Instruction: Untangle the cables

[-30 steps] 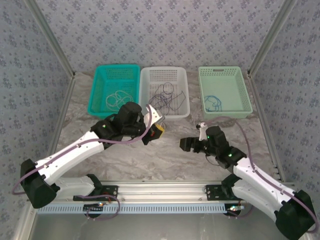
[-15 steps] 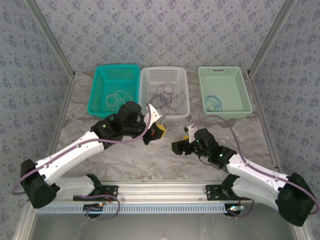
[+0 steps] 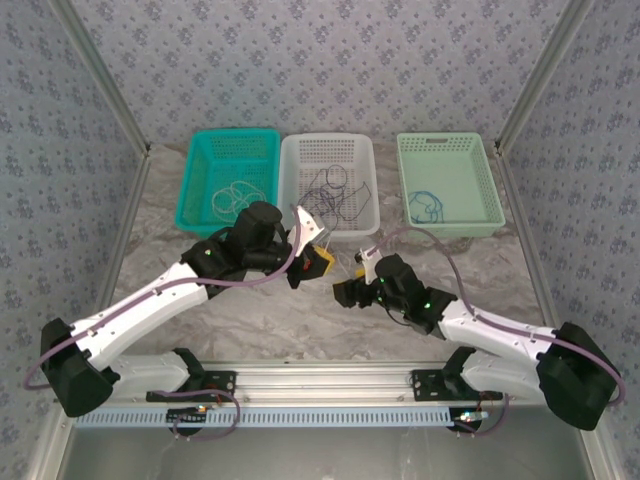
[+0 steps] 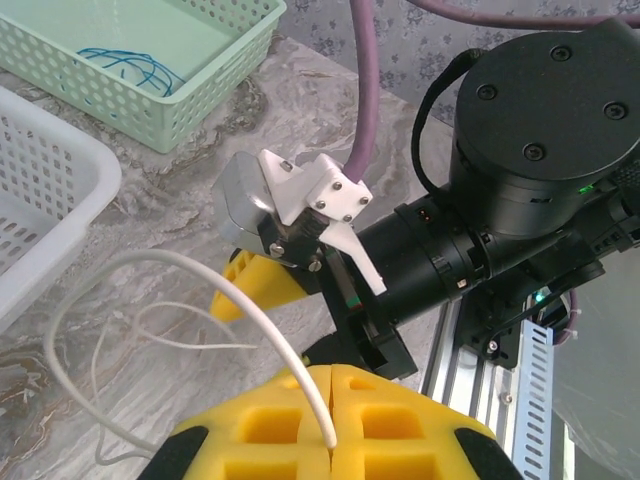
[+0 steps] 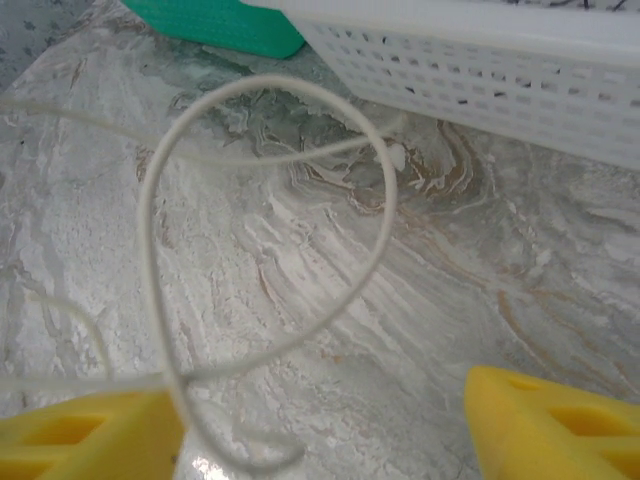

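Note:
My left gripper (image 3: 318,258) hangs over the table in front of the white basket. In the left wrist view its yellow pads (image 4: 332,372) are shut on a thin white cable (image 4: 230,290), which arcs out to the left and trails fine loops over the marble. My right gripper (image 3: 345,290) is just right of it, with its yellow fingers (image 4: 262,285) close below the held cable. In the right wrist view the right gripper (image 5: 325,430) is open, and the white cable's loop (image 5: 385,220) curves between and ahead of its fingers. Other cables lie in baskets: whitish (image 3: 232,197), dark (image 3: 335,195), blue (image 3: 428,207).
Three baskets stand in a row at the back: teal (image 3: 205,145), white (image 3: 368,215) and pale green (image 3: 490,190). The white basket's wall (image 5: 480,70) is close ahead of the right gripper. An aluminium rail (image 3: 320,378) runs along the near edge.
The right arm has swung left, bringing its gripper close to the left gripper. The left gripper has stayed almost still, holding the white cable.

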Robot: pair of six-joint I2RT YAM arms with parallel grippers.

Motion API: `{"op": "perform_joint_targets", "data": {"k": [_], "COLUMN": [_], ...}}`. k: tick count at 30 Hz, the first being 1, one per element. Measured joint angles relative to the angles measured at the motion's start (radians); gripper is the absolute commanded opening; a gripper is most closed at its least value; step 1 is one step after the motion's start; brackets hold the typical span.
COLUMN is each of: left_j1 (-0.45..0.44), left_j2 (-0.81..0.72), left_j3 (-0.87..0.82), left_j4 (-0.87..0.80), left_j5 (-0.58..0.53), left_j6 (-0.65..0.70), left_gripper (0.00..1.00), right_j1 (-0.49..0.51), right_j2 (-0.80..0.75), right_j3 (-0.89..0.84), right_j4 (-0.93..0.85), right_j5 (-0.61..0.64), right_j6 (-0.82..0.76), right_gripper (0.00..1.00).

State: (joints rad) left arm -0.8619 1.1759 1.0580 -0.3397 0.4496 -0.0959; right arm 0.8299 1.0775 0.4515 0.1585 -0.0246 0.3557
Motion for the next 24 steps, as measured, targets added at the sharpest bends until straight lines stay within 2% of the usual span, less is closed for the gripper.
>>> {"op": "perform_joint_targets", "data": {"k": [5, 13, 19, 24], "left_j1": [0.000, 0.018, 0.032, 0.038], "left_j2": [-0.026, -0.043, -0.057, -0.077], "left_j3": [0.000, 0.000, -0.013, -0.056], "left_j4": [0.003, 0.003, 0.008, 0.011], "left_j5": [0.003, -0.006, -0.020, -0.028], "left_j6": [-0.003, 0.001, 0.029, 0.076], "left_gripper": [0.00, 0.00, 0.00, 0.01], "right_j1": [-0.003, -0.010, -0.039, -0.107], "right_j2": [0.058, 0.064, 0.045, -0.005], "right_j3": [0.039, 0.047, 0.065, 0.094], "right_j4": [0.017, 0.000, -0.058, -0.119], "right_j5": [-0.006, -0.041, -0.114, -0.231], "right_j6": [-0.005, 0.034, 0.057, 0.087], "right_gripper": [0.32, 0.01, 0.00, 0.00]}}
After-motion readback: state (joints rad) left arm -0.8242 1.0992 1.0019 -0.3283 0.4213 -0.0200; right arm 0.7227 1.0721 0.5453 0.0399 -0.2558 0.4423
